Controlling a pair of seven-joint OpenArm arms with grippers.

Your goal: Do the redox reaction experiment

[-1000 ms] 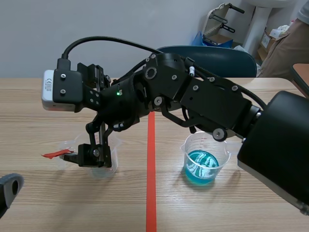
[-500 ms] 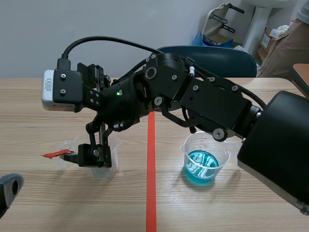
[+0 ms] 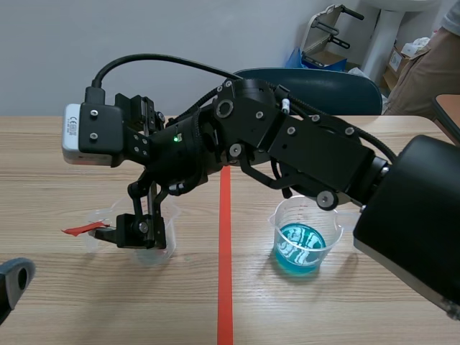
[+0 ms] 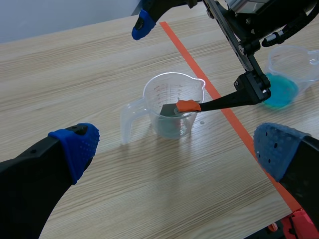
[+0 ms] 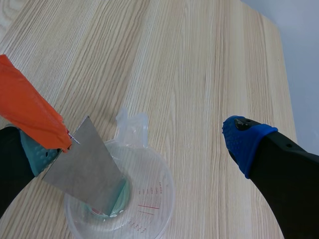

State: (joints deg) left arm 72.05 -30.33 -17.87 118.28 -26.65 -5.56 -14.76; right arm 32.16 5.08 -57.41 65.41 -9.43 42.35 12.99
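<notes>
Spread wide at the right gripper [image 5: 137, 144], nothing pinched. Only touching, at one pad [image 5: 37, 152], the orange tab [image 5: 30, 114] atop a grey metal sheet [image 5: 87, 169]. Equally wide at the left gripper [image 4: 177, 147], blue pads far apart, holding nothing, hovering near the measuring cup [image 4: 149, 97] without touching it.

By the look of it, about midway: sheet already set in the cup and seemingly let go, blue liquid [image 3: 302, 248] not yet brought to it. Probably left to do: draw the right arm clear, bring metal and blue liquid together, then wait for a reaction. No colour change visible on the metal, as far as can be told.

Leaning tilted inside the clear measuring cup, lower edge dipped in a shallow, faintly greenish pool at the bottom, tab up by the rim. Standing upright on the wooden table [image 4: 75, 64], left of the red tape line [image 3: 224, 237], with handle and spout both showing. Across the line and well apart, a second clear cup [image 3: 282, 215], upright, with the blue liquid low in it.
</notes>
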